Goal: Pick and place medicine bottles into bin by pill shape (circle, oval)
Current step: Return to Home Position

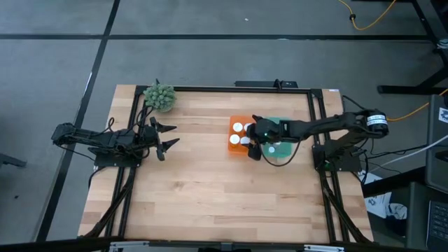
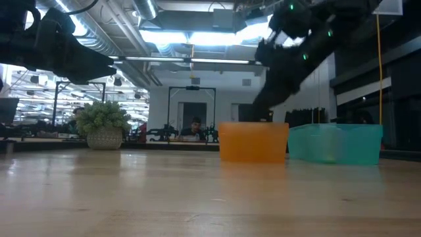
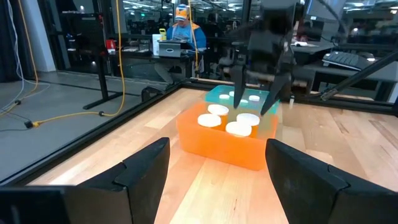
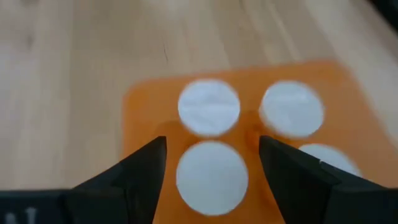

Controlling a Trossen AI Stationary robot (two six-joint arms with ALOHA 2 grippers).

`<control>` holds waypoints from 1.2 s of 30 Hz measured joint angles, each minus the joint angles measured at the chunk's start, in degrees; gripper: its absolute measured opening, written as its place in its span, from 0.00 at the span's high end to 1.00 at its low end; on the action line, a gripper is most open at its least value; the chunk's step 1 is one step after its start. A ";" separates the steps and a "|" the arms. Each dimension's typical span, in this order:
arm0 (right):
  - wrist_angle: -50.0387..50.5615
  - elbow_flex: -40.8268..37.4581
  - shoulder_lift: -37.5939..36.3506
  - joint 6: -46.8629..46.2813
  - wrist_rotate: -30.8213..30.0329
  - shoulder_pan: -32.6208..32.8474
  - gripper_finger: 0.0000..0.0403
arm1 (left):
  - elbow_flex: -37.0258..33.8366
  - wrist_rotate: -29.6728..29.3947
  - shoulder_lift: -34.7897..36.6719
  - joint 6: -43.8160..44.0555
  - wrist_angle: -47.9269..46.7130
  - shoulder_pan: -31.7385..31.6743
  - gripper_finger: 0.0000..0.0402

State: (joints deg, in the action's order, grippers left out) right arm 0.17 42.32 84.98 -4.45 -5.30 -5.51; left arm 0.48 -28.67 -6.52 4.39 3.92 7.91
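The right gripper [image 4: 211,148] hangs with fingers spread and empty just above the orange bin [image 2: 253,141], where white-capped medicine bottles [image 4: 209,106] stand upright together. More caps show in the teal bin [image 2: 335,143] beside it. The left gripper [image 1: 168,135], also spread wide, waits near the plant [image 1: 159,96].

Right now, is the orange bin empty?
No. White-capped bottles sit inside the orange bin; the open right gripper hovers above.
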 joint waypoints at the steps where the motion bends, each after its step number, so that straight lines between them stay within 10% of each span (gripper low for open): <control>1: 1.90 1.15 -0.73 -0.12 0.00 0.02 0.36 | 0.01 -0.02 0.00 0.00 0.00 0.00 0.36; 13: 10.93 13.07 -3.66 -10.47 0.26 0.13 0.37 | 0.01 -0.01 0.00 -0.03 0.01 -0.01 0.36; 24: 21.10 14.54 -15.69 -8.93 14.28 1.38 0.37 | 0.01 1.07 0.04 -0.83 0.00 -0.01 0.36; 36: 7.13 -12.01 -47.79 -14.48 2.36 10.32 0.37 | 0.01 3.39 0.04 -2.65 -0.15 -0.03 0.36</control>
State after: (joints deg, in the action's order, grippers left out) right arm 7.30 30.31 37.20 -18.92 -2.94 4.81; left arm 0.49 -25.28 -6.48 1.74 3.77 7.88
